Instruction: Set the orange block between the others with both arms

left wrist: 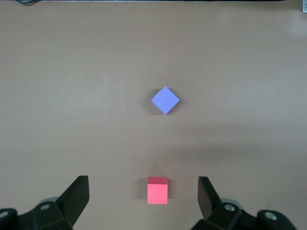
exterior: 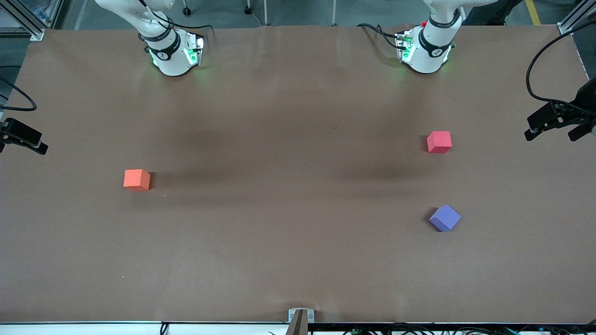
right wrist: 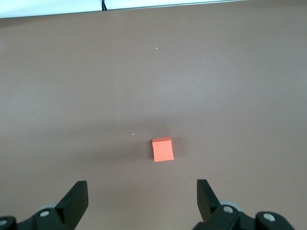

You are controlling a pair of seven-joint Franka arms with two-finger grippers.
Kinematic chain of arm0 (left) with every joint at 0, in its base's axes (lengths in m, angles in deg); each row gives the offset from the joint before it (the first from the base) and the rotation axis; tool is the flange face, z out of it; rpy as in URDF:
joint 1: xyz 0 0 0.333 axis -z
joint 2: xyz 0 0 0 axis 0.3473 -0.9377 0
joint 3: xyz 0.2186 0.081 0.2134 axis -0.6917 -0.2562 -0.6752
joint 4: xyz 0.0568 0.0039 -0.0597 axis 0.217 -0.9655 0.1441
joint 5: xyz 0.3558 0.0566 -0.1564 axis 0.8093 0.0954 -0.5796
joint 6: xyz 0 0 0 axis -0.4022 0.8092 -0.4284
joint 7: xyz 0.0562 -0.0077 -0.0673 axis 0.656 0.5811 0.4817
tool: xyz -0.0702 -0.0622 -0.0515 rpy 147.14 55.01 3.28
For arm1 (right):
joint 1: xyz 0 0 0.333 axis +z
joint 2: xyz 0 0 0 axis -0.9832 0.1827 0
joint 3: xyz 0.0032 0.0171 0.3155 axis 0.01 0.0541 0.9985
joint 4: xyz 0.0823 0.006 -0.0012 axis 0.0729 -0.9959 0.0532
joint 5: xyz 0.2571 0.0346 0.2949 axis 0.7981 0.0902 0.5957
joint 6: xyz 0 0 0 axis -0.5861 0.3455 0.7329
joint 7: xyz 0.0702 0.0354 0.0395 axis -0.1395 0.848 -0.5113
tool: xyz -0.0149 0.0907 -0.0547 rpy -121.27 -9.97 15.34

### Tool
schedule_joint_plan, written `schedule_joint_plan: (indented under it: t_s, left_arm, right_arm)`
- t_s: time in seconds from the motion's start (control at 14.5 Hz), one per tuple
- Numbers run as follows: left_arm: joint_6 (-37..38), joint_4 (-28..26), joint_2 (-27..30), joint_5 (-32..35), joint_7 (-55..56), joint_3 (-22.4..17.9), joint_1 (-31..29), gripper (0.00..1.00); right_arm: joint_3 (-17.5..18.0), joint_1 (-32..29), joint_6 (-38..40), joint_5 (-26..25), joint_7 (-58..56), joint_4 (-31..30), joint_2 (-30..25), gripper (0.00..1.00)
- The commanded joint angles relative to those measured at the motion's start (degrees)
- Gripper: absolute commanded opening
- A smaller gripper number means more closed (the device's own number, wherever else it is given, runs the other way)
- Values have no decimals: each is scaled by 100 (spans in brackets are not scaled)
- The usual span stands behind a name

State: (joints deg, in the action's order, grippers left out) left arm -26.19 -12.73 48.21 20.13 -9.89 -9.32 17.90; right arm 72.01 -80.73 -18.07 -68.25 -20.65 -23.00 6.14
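The orange block (exterior: pixel 137 179) rests on the brown table toward the right arm's end. The others, a pinkish-red cube (exterior: pixel 439 142) and a purple cube (exterior: pixel 445 217), sit toward the left arm's end, the purple one nearer the front camera and turned cornerwise. In the front view the arms' bases and grippers show. My left gripper (left wrist: pixel 142 186) hangs open high over the pinkish-red cube (left wrist: pixel 157 190), with the purple cube (left wrist: pixel 165 99) also in its view. My right gripper (right wrist: pixel 142 188) hangs open high above the table beside the orange block (right wrist: pixel 162 149). Neither holds anything.
My black grippers reach in over both ends of the table (exterior: pixel 23 136) (exterior: pixel 556 120). A small metal mount (exterior: pixel 301 318) sits at the front edge. The green-lit arm bases (exterior: pixel 172 53) (exterior: pixel 426 49) stand along the table's edge farthest from the front camera.
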Motion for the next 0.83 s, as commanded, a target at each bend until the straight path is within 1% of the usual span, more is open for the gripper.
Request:
schedule_joint_plan:
  t_s: [0.0,0.14,0.41,0.62,0.69,0.76]
  left_arm:
    - [118,108,-42,-44,2,8,-13,100]
    - [118,125,-42,-44,28,8,-4,100]
    - [118,125,-42,-44,46,8,-4,100]
    - [118,116,-42,-44,46,8,-4,100]
    - [118,116,-42,-44,46,8,-4,100]
    - [118,108,-42,-44,46,8,-4,100]
  right_arm:
    - [-40,73,-211,-87,-36,-823,-549,100]
    - [-31,56,-492,-87,-36,-1177,-762,100]
    - [-48,47,-476,-95,-71,-1179,-763,100]
    - [-48,20,-467,-104,-71,-1214,-719,100]
    - [-48,12,-502,-104,-71,-1249,-632,100]
    - [-57,-6,-554,-113,-62,-1362,-413,100]
